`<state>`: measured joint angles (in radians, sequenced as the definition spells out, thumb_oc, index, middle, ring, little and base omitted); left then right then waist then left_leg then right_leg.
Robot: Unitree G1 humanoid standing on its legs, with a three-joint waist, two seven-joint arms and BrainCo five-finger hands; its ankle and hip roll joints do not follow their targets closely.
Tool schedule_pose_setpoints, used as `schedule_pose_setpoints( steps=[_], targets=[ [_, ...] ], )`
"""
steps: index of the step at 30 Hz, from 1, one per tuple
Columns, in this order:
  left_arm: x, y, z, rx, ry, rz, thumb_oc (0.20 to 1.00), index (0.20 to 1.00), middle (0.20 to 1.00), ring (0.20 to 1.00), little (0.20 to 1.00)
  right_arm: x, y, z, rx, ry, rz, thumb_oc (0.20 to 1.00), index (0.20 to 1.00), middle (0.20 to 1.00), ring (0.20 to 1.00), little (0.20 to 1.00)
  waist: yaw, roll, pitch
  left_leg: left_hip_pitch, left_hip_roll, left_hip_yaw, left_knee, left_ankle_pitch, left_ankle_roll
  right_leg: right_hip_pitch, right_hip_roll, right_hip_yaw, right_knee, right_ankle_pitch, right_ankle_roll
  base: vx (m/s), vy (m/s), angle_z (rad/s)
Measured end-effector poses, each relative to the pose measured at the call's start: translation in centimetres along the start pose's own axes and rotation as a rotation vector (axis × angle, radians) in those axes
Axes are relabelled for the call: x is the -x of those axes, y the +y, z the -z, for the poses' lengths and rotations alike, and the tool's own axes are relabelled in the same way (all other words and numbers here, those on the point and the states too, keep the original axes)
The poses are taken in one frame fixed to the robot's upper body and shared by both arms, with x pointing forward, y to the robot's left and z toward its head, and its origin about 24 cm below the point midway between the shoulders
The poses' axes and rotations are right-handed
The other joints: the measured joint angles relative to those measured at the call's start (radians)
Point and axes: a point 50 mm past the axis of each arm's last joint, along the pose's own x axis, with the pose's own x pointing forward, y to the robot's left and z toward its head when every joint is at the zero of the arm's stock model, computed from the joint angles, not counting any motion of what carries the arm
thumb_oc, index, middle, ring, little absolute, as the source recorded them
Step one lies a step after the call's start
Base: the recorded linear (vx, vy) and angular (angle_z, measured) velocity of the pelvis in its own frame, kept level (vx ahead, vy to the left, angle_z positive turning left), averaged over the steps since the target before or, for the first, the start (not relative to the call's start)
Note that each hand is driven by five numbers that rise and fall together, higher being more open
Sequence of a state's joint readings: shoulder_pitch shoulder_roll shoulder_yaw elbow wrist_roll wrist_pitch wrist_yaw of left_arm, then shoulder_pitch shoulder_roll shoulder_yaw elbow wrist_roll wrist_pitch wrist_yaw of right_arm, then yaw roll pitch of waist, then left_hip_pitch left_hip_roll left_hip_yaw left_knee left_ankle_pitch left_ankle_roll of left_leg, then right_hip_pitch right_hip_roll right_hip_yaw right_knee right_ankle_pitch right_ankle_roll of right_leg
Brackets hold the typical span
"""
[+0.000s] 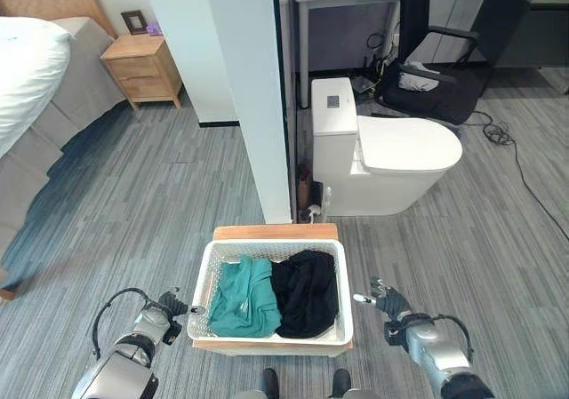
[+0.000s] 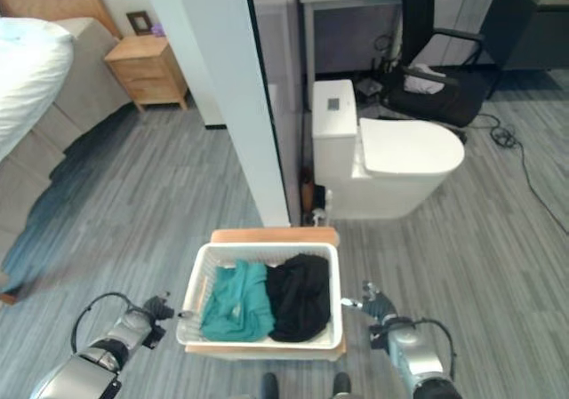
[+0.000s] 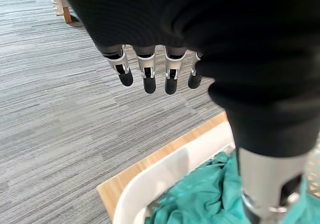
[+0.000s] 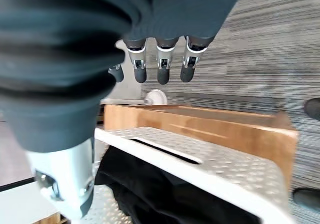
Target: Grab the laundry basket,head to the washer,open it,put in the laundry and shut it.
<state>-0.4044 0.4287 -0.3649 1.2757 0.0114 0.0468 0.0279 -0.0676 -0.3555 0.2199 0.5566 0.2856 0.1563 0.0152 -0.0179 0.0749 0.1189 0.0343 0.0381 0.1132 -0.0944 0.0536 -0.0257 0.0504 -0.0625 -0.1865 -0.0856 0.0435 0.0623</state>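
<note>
A white laundry basket [image 1: 276, 247] rests on a low wooden stand [image 1: 276, 232] right in front of me. Inside it a teal garment [image 1: 242, 299] lies on the left and a black garment [image 1: 307, 292] on the right. My left hand [image 1: 169, 307] hovers just off the basket's left side, its fingers [image 3: 147, 74] straight and holding nothing. On the opposite side my right hand [image 1: 389, 302] is level with the rim, a small gap away. Its fingers [image 4: 162, 67] are also straight, with the basket rim [image 4: 200, 151] below them.
A white partition wall [image 1: 249, 97] ends just behind the stand, with a toilet [image 1: 391, 159] to its right. Further back are a black office chair [image 1: 436, 61] and a desk. A bed [image 1: 27, 70] and wooden nightstand [image 1: 142, 66] stand far left. Grey carpet lies on both sides.
</note>
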Motion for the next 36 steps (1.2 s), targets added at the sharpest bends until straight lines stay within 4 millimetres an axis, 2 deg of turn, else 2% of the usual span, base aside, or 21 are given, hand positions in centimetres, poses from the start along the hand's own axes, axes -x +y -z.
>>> schedule_pose_setpoints(
  steps=[3,7,11,14,17,19,20,21,26,28,31,36],
  targets=[
    [0.2,-0.5,1.4,0.017,0.035,0.005,1.000,1.000,1.000,1.000,1.000,-0.4,0.6,-0.8,0.039,-0.019,-0.004,1.000,1.000,1.000,1.000,1.000,-0.003,-0.001,-0.001,0.001,0.000,0.018,0.000,-0.003,0.004,-0.010,-0.001,0.023,0.000,0.005,0.003,0.03,0.039,-0.20],
    [0.4,-0.9,2.9,0.039,0.072,0.007,1.000,1.000,1.000,1.000,1.000,-0.6,1.0,-0.8,0.056,-0.012,-0.009,1.000,1.000,1.000,1.000,1.000,0.002,-0.002,-0.001,0.000,-0.002,0.037,0.000,-0.006,0.009,-0.019,-0.003,0.041,0.000,0.009,0.005,0.02,0.041,-0.13],
    [0.4,-1.1,3.0,0.055,0.073,-0.008,1.000,1.000,1.000,1.000,1.000,-1.2,1.3,-0.6,0.076,0.026,-0.011,1.000,1.000,1.000,1.000,1.000,0.002,-0.001,-0.003,-0.017,-0.003,0.040,0.000,-0.006,0.009,-0.038,-0.004,0.044,0.000,0.014,0.006,-0.01,0.025,-0.03],
    [0.4,-1.0,2.9,0.144,0.076,-0.019,1.000,1.000,1.000,1.000,1.000,-1.5,1.5,-0.5,0.084,0.041,-0.003,1.000,1.000,1.000,1.000,1.000,0.002,0.000,-0.002,-0.041,-0.003,0.039,0.000,-0.003,0.009,-0.063,-0.004,0.043,0.000,0.021,0.004,-0.03,0.016,0.00],
    [0.3,-1.0,2.8,0.184,0.075,-0.023,1.000,1.000,1.000,1.000,1.000,-1.9,1.5,-0.6,0.034,0.057,-0.004,1.000,1.000,1.000,1.000,1.000,0.002,0.001,-0.001,-0.073,-0.003,0.040,0.000,0.001,0.010,-0.095,-0.004,0.044,0.000,0.029,0.004,-0.01,0.004,-0.01],
    [0.3,-0.8,2.3,0.193,0.064,-0.026,1.000,1.000,1.000,1.000,1.000,-2.2,1.4,-1.1,0.035,0.054,-0.004,1.000,1.000,1.000,1.000,1.000,0.003,0.000,0.003,-0.092,-0.004,0.041,0.000,0.006,0.012,-0.115,-0.004,0.044,0.000,0.034,0.004,-0.04,0.027,-0.02],
    [0.2,-0.5,1.9,0.194,0.057,-0.033,1.000,1.000,1.000,1.000,1.000,-2.5,1.6,-2.1,0.048,0.041,-0.015,1.000,1.000,1.000,1.000,1.000,0.004,-0.003,0.015,-0.098,-0.004,0.046,0.000,0.007,0.012,-0.123,-0.004,0.047,0.000,0.037,0.005,-0.07,0.048,-0.13],
    [0.0,0.3,0.6,0.205,0.032,-0.049,1.000,1.000,1.000,1.000,1.000,-3.1,1.7,-4.4,0.069,-0.014,-0.019,1.000,1.000,1.000,1.000,1.000,0.004,-0.008,0.047,-0.109,-0.004,0.059,0.000,0.011,0.014,-0.139,-0.005,0.056,0.000,0.046,0.007,-0.05,0.043,-0.20],
    [-0.2,1.9,-2.1,0.223,-0.028,-0.100,1.000,1.000,1.000,1.000,1.000,-3.7,2.2,-8.4,0.103,-0.111,-0.019,1.000,1.000,1.000,1.000,1.000,0.003,-0.016,0.096,-0.156,-0.006,0.068,0.000,0.020,0.016,-0.192,-0.006,0.071,0.000,0.063,0.006,-0.01,0.019,-0.08],
    [-0.2,2.1,-2.3,0.242,-0.032,-0.108,1.000,1.000,1.000,1.000,1.000,-3.7,2.3,-8.5,0.104,-0.113,-0.021,1.000,1.000,1.000,1.000,1.000,0.003,-0.018,0.098,-0.156,-0.006,0.067,0.000,0.020,0.016,-0.193,-0.004,0.071,0.000,0.063,0.006,0.00,0.000,0.00],
    [-0.1,3.2,-3.6,0.252,-0.066,-0.136,1.000,1.000,1.000,1.000,1.000,-3.6,2.9,-9.9,0.127,-0.159,-0.040,1.000,1.000,1.000,1.000,1.000,0.002,-0.029,0.130,-0.158,-0.005,0.070,0.000,0.019,0.016,-0.196,-0.004,0.072,0.000,0.064,0.006,0.01,0.011,-0.02],
    [0.1,4.4,-5.7,0.260,-0.131,-0.183,1.000,1.000,1.000,1.000,1.000,-3.7,5.3,-10.8,0.165,-0.187,-0.102,1.000,1.000,1.000,1.000,1.000,0.004,-0.057,0.149,-0.159,-0.005,0.092,0.000,0.018,0.017,-0.206,-0.004,0.093,0.000,0.070,0.009,0.02,0.015,-0.10]
  ],
)
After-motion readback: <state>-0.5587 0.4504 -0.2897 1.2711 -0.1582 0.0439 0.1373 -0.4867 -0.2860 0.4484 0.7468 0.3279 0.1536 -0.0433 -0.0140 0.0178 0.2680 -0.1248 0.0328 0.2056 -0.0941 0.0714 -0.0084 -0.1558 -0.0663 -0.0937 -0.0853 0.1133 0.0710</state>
